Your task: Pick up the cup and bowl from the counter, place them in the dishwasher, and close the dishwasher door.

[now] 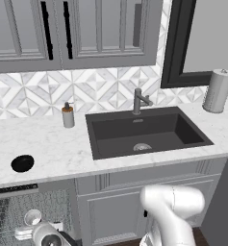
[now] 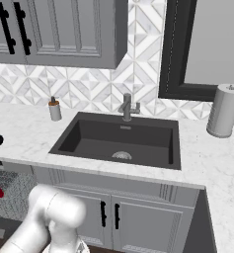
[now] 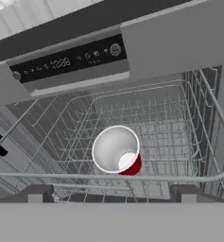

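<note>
Cup: the cup [image 3: 117,151] stands upright in the dishwasher [image 3: 146,127] wire rack, just ahead of the fingers [image 3: 38,193].
Fingers: spread wide, holding nothing.
Bowl: the bowl [image 1: 22,163] sits on the counter [image 1: 57,149] above the rack, left of the sink [image 1: 144,132]; likely next.
Obstacles: soap dispenser [image 1: 68,115] well behind the bowl.
</note>
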